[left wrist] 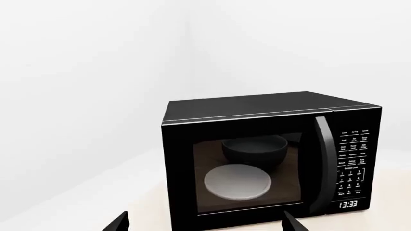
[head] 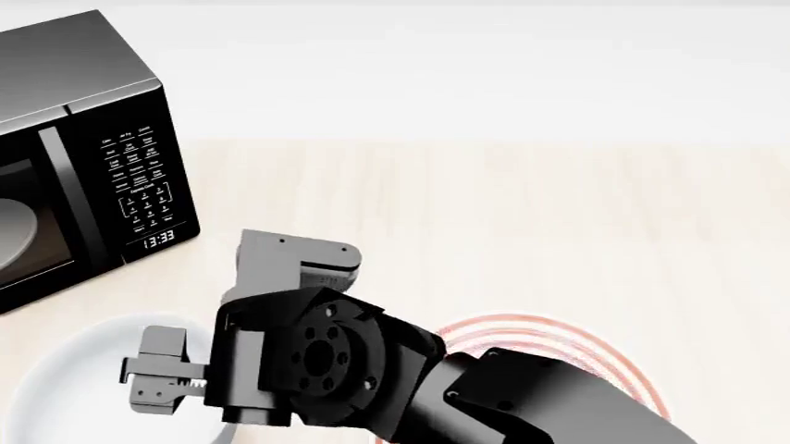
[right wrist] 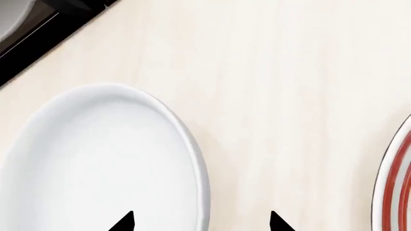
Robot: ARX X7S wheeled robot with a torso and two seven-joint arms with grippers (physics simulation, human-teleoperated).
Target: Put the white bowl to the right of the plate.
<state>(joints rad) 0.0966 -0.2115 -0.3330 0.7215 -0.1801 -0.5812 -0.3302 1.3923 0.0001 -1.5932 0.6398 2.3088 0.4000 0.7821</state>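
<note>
The white bowl sits at the lower left of the head view, on the pale wooden table, just below the front of the black microwave. In the right wrist view the bowl fills the lower left of the frame, and its rim curves down between the two dark tips of the right gripper. These tips stand wide apart, one over the inside of the bowl and one over the bare table outside it. I judge this is on purpose: the jaws straddle the thick wall so that they can close on the rim. Nothing is held yet, and whether the tips touch the bowl I cannot tell.

The plate with red rings lies at the lower middle of the head view, partly hidden by the right arm; it is to the right of the bowl and apart from it. So the bowl is on the wrong side, and it must be carried over the plate or around it.

The left gripper only shows two dark tips at the bottom edge of its own view, wide apart and empty, facing the microwave door. Behind the glass there is a pale disc and a dim bowl shape, perhaps a reflection.
</note>
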